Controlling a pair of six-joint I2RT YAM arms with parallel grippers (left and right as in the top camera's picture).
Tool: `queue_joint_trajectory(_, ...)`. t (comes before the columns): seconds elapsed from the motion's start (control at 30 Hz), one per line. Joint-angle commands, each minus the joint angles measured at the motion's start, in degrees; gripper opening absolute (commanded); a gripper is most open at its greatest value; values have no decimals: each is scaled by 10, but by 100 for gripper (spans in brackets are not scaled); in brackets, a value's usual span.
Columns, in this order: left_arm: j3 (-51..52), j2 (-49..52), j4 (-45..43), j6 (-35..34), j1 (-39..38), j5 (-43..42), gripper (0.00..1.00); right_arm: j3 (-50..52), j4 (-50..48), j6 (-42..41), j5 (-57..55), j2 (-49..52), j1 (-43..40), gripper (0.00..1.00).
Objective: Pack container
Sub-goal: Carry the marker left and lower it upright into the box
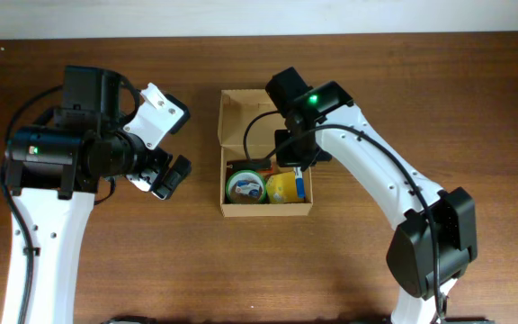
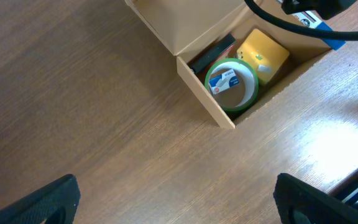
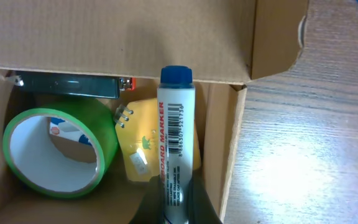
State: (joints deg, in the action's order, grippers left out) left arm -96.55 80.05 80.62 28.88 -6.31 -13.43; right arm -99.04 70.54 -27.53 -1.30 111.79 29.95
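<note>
Hanging over the tan cardboard box (image 1: 268, 211), a white blue-capped marker (image 3: 176, 149) is pinched by the right claw (image 3: 176, 208).
Light and easily dented, the box below is best taken by its side walls; the left claw (image 1: 165, 175) is spread empty.

The white-and-black left arm (image 1: 39, 225) rises along the left side, its wrist turned rightward. The left gripper (image 1: 162, 173) hangs with jaws wide apart and empty. The white right arm (image 1: 376, 171) reaches in from the lower right. The right gripper (image 3: 176, 208) points downward, jaws clamped on a white board marker with a blue cap (image 3: 176, 124).
</note>
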Motion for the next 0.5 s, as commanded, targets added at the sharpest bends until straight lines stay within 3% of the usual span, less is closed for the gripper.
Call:
queue_joint_trajectory(0.0,-8,-3,0,7,1,-2,100,3,7,-32,-29,-7,9,4)
queue_joint_trajectory(0.1,-8,-3,0,7,1,-2,100,3,22,-64,-46,-7,8,4)
queue_joint_trajectory(0.47,-8,-3,0,7,1,-2,100,31,-2,-64,-72,-7,8,4)
